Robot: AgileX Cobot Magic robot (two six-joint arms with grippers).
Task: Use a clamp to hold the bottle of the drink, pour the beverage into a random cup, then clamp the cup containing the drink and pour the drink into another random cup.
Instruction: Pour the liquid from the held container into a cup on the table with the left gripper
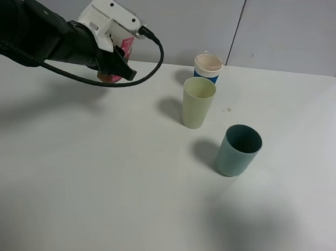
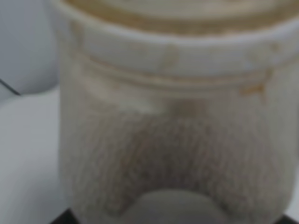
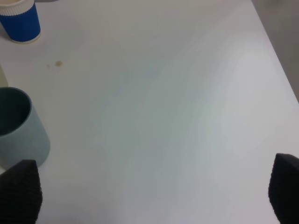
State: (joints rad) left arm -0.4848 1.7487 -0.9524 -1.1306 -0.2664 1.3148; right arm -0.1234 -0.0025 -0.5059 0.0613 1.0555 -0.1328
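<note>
The drink bottle, clear with a pink label, is held up over the back left of the table. It fills the left wrist view, blurred. My left gripper is shut on the bottle, which sits between its fingers. A cream cup stands upright near the middle. A teal cup stands in front of it to the right and also shows in the right wrist view. My right gripper is open and empty over bare table to the right of the teal cup; it is out of the exterior view.
A blue paper cup with a white rim stands behind the cream cup, also in the right wrist view. A small brown stain marks the white table. A grey wall runs behind the table's back edge.
</note>
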